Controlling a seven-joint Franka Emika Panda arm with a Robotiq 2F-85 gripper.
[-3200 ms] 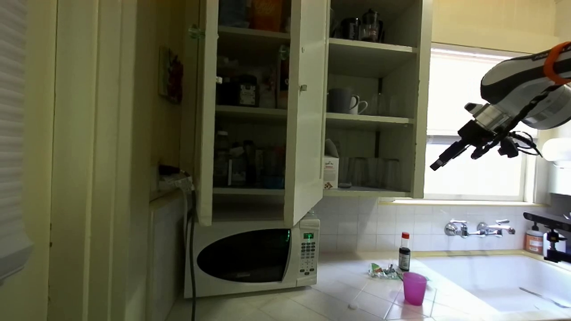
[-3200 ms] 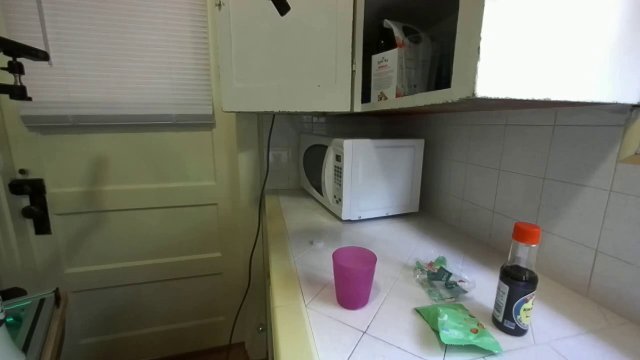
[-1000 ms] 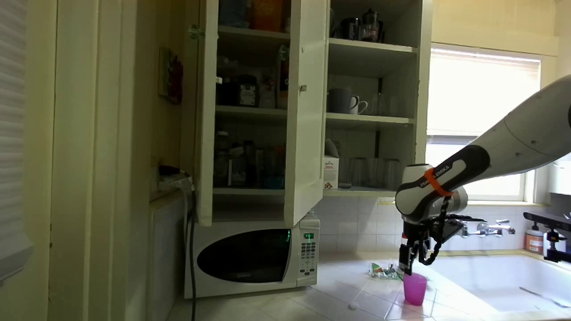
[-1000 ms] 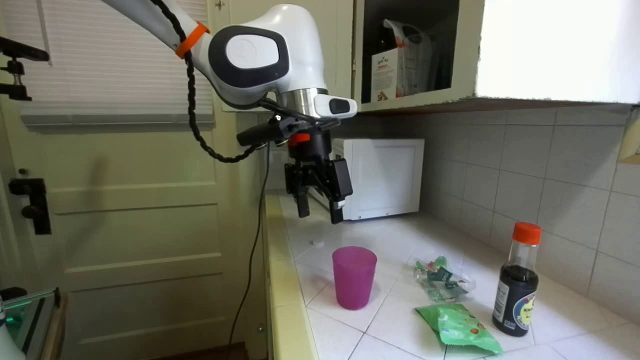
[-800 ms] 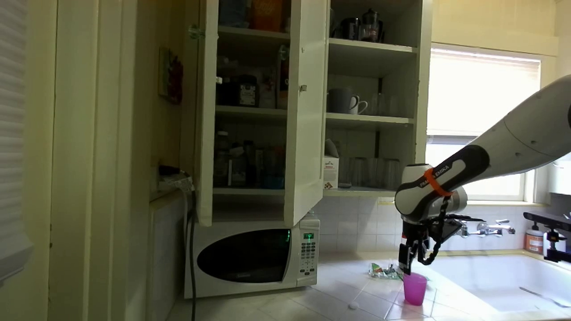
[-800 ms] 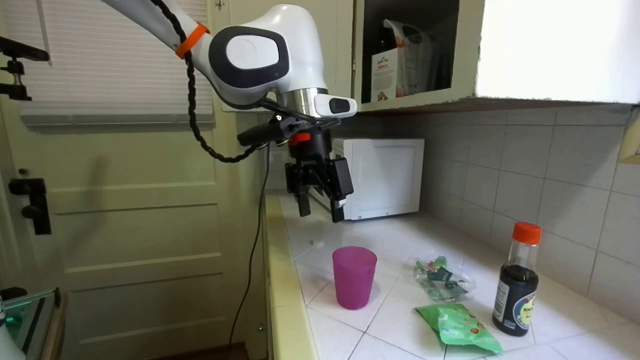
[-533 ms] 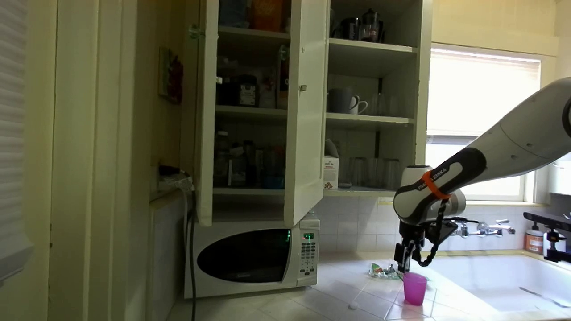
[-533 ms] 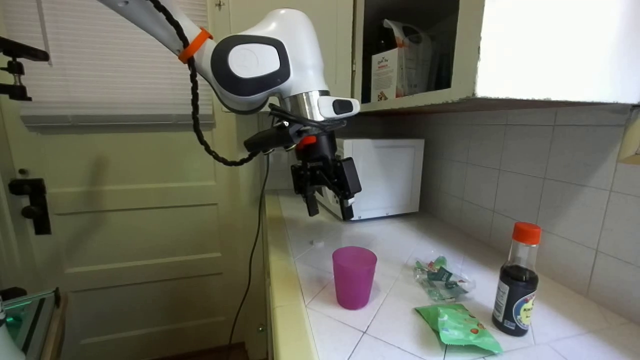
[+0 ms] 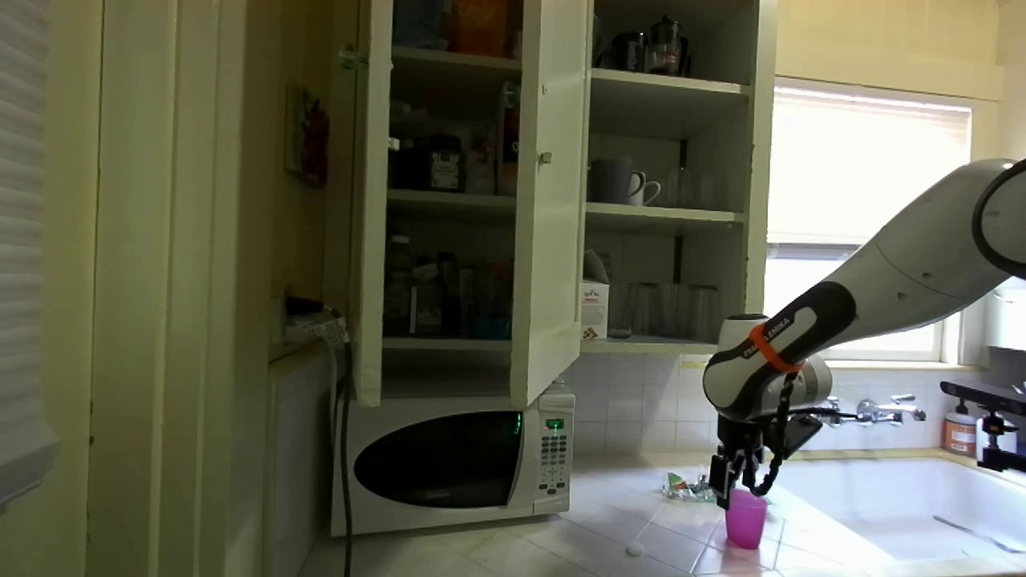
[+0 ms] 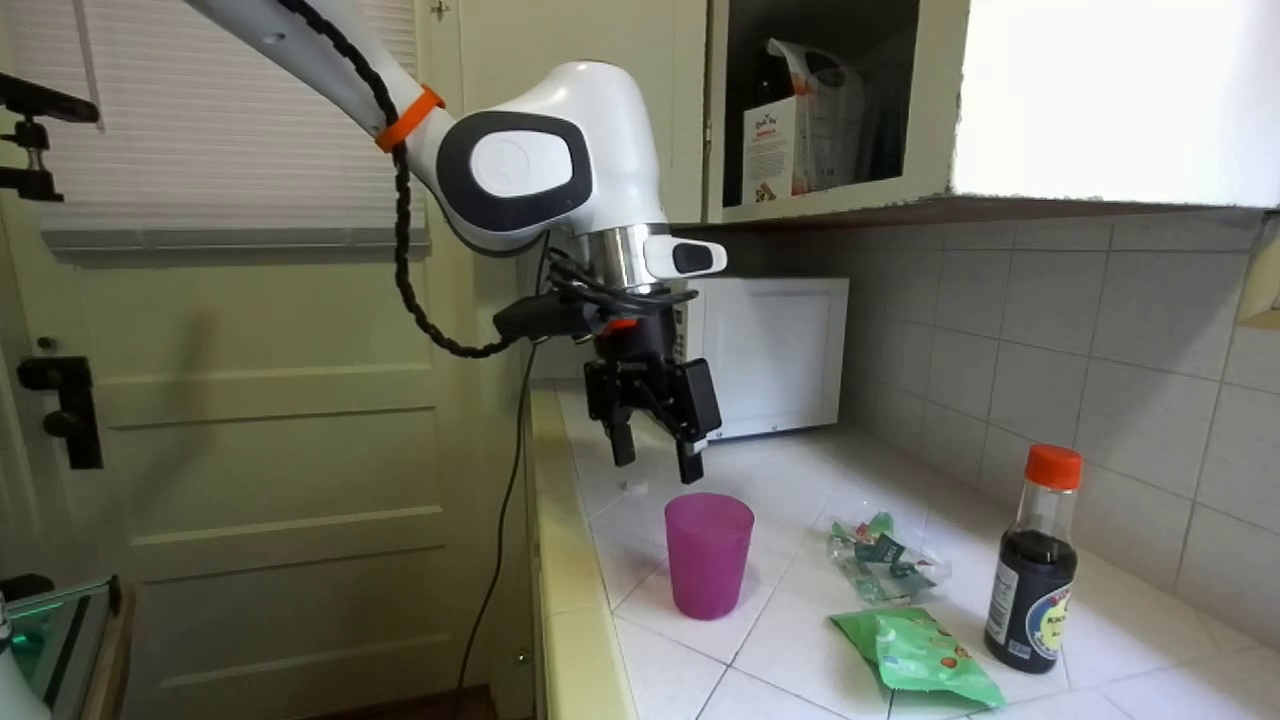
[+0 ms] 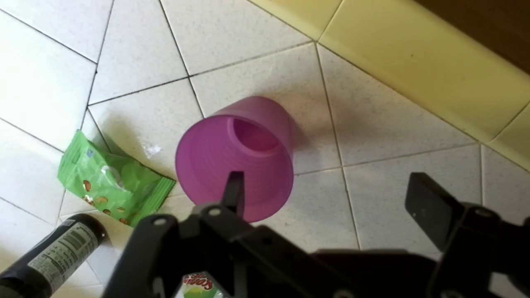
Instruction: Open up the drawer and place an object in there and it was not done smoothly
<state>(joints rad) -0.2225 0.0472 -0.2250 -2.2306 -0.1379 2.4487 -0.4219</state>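
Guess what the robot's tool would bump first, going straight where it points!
Probably the pink cup. The open tool has one finger showing over it in the wrist view, though depth is unclear.

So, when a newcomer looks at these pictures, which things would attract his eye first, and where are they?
Probably the magenta cup first: it stands upright on the white tiled counter, with the open black gripper close by. Next may come the bottle with a red cap, near the tiled wall, beside a green packet. Higher up, in an exterior view, the cream cupboard stands open above the counter.
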